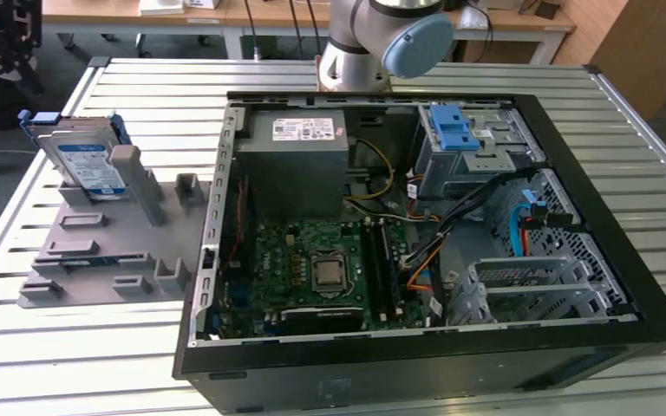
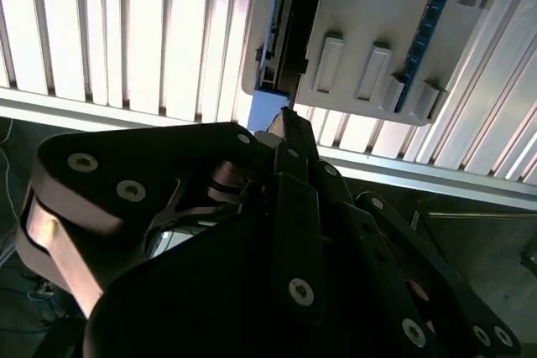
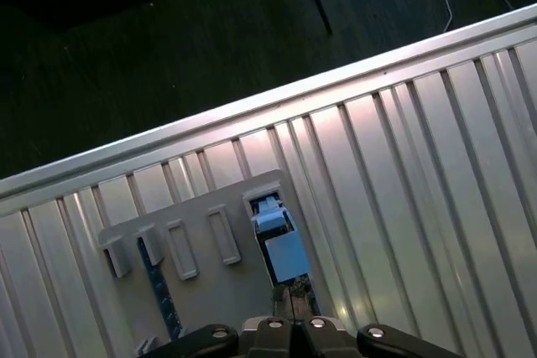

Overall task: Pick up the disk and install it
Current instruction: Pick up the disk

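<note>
The disk (image 1: 88,163) stands on edge in a slot at the far end of a grey holder plate (image 1: 101,251), at the exterior view's left on the slatted table. It is silver with a blue-and-white label and blue rails. In the first wrist view the disk (image 3: 279,245) appears edge-on, its blue rail uppermost, just beyond my gripper (image 3: 294,294). The second wrist view shows the disk (image 2: 289,18) as a dark slab in the holder, ahead of the gripper (image 2: 289,116). The fingers look pressed together with nothing between them, well above the disk and apart from it.
An open black computer case (image 1: 426,225) lies on the table with motherboard, a grey power-supply box (image 1: 298,160) and a silver cage with a light-blue latch (image 1: 460,130). The arm's base (image 1: 380,43) stands behind the case. The table edge (image 3: 252,106) runs close to the holder.
</note>
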`<state>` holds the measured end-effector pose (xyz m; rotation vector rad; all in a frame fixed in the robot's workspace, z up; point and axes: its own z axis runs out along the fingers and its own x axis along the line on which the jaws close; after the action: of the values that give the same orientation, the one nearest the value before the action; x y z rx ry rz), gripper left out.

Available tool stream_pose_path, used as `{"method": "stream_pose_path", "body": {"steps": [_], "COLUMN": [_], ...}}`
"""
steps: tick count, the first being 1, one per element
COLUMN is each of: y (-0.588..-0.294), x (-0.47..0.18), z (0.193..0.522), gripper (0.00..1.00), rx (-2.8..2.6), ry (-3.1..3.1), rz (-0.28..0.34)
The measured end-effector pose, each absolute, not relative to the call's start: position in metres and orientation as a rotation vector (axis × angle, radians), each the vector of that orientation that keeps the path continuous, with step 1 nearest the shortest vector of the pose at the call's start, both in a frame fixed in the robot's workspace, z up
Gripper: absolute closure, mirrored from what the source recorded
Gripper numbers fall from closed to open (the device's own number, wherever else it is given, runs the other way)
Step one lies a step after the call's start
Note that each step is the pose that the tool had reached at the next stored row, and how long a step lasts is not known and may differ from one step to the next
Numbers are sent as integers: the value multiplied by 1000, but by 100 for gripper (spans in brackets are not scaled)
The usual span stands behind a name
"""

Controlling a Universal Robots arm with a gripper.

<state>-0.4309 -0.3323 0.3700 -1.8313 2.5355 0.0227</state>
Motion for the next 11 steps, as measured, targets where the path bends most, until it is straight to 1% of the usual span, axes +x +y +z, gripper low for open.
{"method": "stream_pose_path", "body": {"steps": [11], "y": [-332], "x": [-431], "z": [369], "gripper": [89], "rx": [-2076], "ry": [2340], "rz": [23]}}
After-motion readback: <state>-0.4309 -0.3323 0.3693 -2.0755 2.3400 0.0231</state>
